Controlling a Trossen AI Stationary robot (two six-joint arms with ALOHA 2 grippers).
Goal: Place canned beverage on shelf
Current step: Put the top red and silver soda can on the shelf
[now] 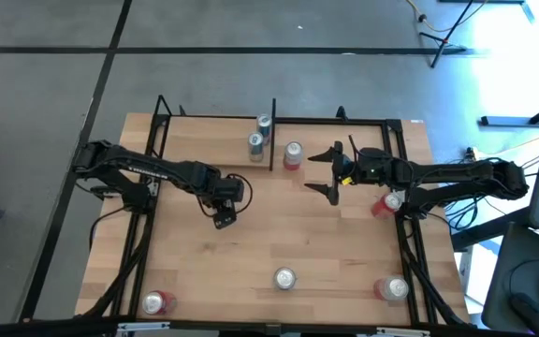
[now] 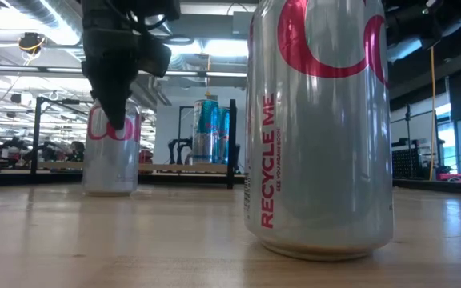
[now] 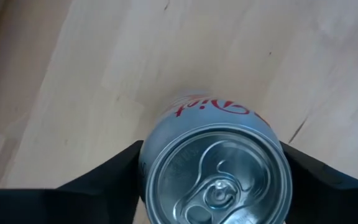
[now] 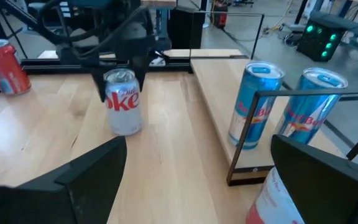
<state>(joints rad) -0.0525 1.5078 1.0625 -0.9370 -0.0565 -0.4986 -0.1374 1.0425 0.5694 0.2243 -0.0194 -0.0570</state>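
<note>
A silver Diet Coke can (image 4: 123,102) stands on its base on the tabletop, left of middle. My left gripper (image 1: 223,204) is above it and shut on it, hiding it in the high view. The can also shows in the left wrist view (image 3: 213,174) and the low view (image 2: 110,160). The shelf (image 1: 204,140) is a raised plank (image 4: 213,99) at the far left, and two blue cans (image 4: 253,106) stand on it. My right gripper (image 1: 330,173) is open and empty, right of the shelf's end. My left gripper pinches the Diet Coke can between its two fingers, one on each side of the upper wall, just under the rim (image 3: 143,163). The fingers (image 4: 101,87) come from above, pointing down. The can stands upright with its base on the table.
A silver and red can (image 1: 293,154) stands on the table just off the shelf's right end. More cans stand at the right (image 1: 388,203), front middle (image 1: 284,278), front left (image 1: 157,301) and front right (image 1: 393,288). Black rods (image 1: 272,131) frame the far edge.
</note>
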